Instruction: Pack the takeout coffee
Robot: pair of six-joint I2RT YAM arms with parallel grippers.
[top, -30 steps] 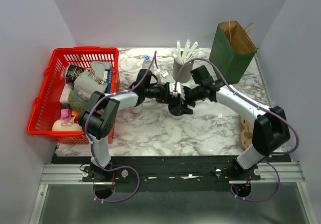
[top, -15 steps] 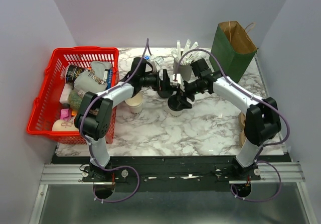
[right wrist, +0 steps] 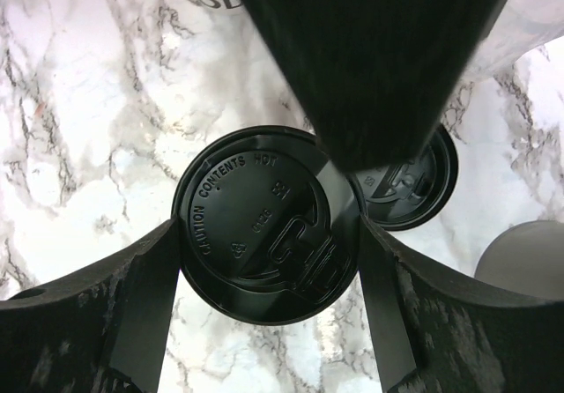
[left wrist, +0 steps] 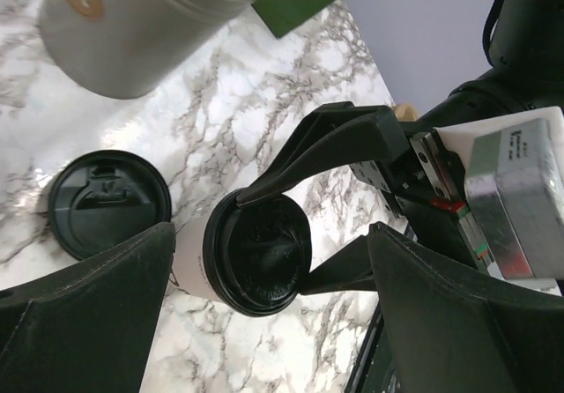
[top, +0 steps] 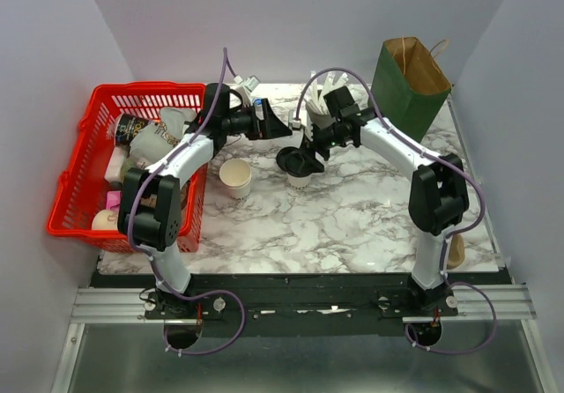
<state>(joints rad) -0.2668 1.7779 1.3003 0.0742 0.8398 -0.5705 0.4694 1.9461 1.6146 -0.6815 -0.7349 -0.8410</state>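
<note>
The takeout coffee (top: 298, 169), a cream-white cup with a black lid, sits at mid table between both grippers. My right gripper (top: 300, 157) is shut on it, with a finger pressed on each side of the lid (right wrist: 264, 226). In the left wrist view the cup (left wrist: 256, 265) shows with the right fingers (left wrist: 335, 142) around it. My left gripper (top: 280, 129) is open and empty, just back-left of the cup, its fingers (left wrist: 84, 314) spread wide. I cannot tell whether the cup rests on the table.
A loose black lid (left wrist: 110, 203) lies on the marble beside the cup. A plain cream cup (top: 235, 177) stands to the left. The grey cup of white sticks (top: 322, 102) and the green paper bag (top: 407, 80) stand at the back. A red basket (top: 79, 190) of items sits at the left.
My left gripper has let go of the cup and drawn back to the left. My right gripper has carried the lidded cup toward the back and slightly left.
</note>
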